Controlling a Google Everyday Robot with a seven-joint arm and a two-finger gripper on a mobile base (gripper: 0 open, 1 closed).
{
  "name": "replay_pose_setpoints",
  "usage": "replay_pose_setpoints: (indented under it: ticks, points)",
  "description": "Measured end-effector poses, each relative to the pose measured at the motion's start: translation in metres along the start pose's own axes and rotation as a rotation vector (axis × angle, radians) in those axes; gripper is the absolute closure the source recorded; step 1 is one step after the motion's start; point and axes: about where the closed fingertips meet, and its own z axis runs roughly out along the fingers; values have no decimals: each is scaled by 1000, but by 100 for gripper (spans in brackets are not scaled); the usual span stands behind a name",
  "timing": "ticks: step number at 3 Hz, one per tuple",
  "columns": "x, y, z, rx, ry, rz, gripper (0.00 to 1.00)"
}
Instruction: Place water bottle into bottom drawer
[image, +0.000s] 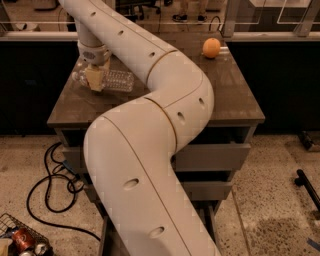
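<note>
Claw (95, 81): at the far left part of the desk (235, 100), pointing down from the wrist, right on top of the bottle. How far open it is, and whether it has hold of anything: cannot tell.

Bottle (119, 81): clear, ribbed, lying on its side on the desk under the claw. Long axis runs left to right across the view. The longer ribbed part sticks out to the right of the claw and a shorter part to the left. Which end carries the cap: cannot tell.

Arm (150, 150): white, jointed, sweeping from the claw to the right and then down through the foreground.

Orange (211, 47): on the desk, well to the right of the claw and farther back.

Drawer fronts (215, 157): grey, below the desk top, lower than the claw and largely hidden by the arm.

Cable (45, 190): black, looped on the floor, down and left of the claw.

Basket (10, 222): wire, on the floor at lower left, holding a red can (21, 239).
</note>
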Motion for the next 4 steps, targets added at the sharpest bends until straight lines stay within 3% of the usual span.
replay_pose_setpoints:
  ticks: [1, 2, 4]
  points:
    - [11, 2, -14, 14, -38, 16, 100]
    - [34, 10, -52, 65, -137, 45, 100]
    - [99, 52, -133, 215, -345, 147, 100]
